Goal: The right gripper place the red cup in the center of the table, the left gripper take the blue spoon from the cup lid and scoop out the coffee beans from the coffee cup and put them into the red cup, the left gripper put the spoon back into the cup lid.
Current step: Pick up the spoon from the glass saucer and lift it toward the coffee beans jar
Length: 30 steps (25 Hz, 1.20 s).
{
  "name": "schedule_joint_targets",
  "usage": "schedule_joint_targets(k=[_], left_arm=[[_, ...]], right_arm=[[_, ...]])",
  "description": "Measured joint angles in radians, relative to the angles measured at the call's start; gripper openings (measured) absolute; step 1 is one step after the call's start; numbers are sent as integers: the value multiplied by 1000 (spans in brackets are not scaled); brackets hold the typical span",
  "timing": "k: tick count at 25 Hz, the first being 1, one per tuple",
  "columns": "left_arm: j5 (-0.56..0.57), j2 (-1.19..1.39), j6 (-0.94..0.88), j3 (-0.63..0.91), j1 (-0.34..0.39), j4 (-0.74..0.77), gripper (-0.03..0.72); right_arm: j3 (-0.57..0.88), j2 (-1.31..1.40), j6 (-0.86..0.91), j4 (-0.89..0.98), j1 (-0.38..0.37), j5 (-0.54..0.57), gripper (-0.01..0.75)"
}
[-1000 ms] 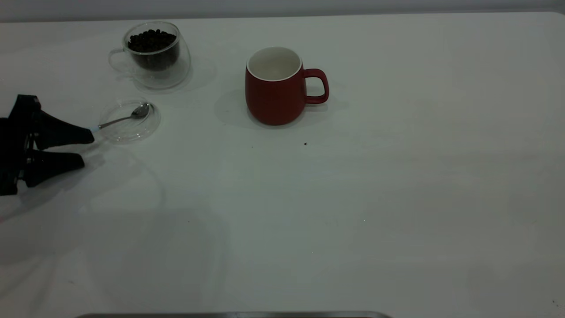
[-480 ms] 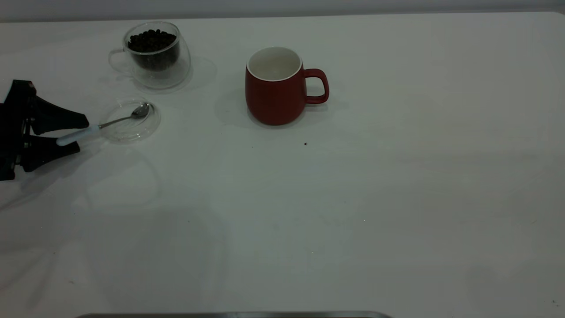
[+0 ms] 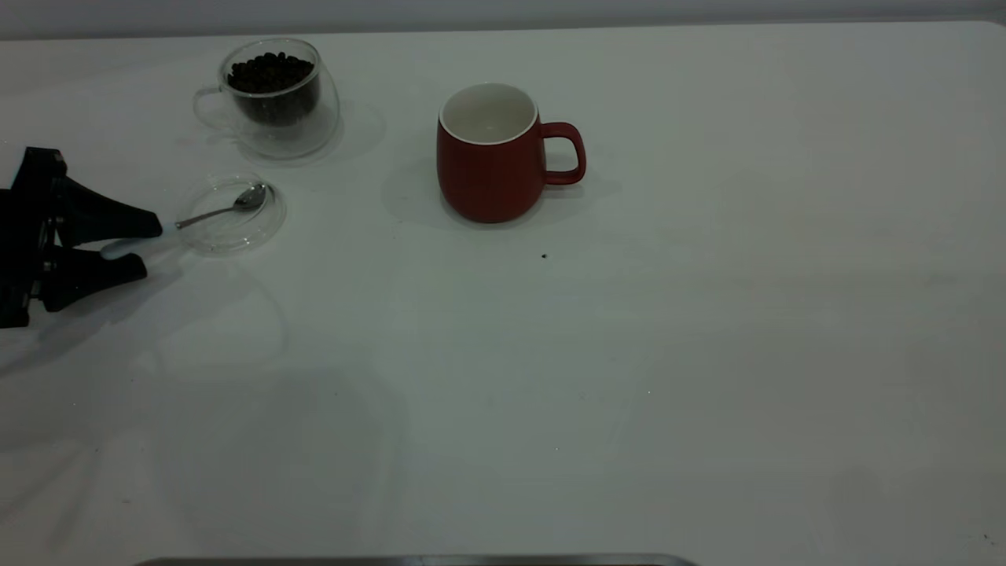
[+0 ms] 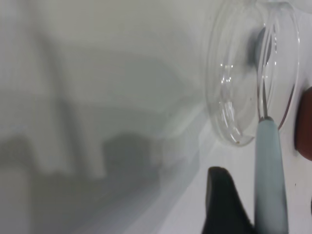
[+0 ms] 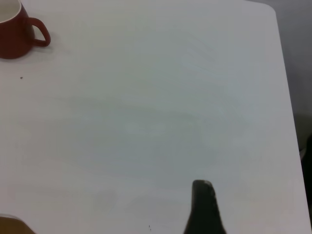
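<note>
The red cup [image 3: 491, 153] stands upright and empty near the middle of the table [image 3: 629, 354]; it also shows at the far corner in the right wrist view [image 5: 14, 31]. The coffee cup [image 3: 271, 98] holds coffee beans [image 3: 269, 72] at the back left. In front of it lies the cup lid [image 3: 232, 214] with the blue spoon [image 3: 236, 206] in it, its handle [image 4: 269, 161] sticking out. My left gripper [image 3: 153, 248] is open, one finger on each side of that handle. Of the right gripper only one finger [image 5: 203, 207] shows, over bare table.
A few dark specks [image 3: 544, 255] lie in front of the red cup. The table's right edge [image 5: 287, 97] runs close beside the right arm. The metal rim of a tray shows at the near edge of the picture.
The left gripper shifted slightly back, then its fingers narrowed around the spoon handle. Spoon, lid and both cups have not moved.
</note>
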Motion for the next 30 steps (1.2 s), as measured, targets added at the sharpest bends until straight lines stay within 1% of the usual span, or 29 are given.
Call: schedule_joint_targets(k=[4,10,14,18,21,30], left_arm=[[0,0,-1,0,0,0,383],[-5,0,-1,0,0,-34,198],[25,0,-1,-1,0,-44,136],[33,-3,-17,-1,0,-32,133],[21,-28,-67,-1,0,17,127],[7,-216,-256,-1,1,344,125]], right_arm=[[0,0,0,0,0,0,583],[0,0,0,0,0,0,583],[0,0,0,0,0,0,583],[0,0,0,0,0,0,583],[0,0,0,0,0,0,583],[0,0,0,0,0,0,583]])
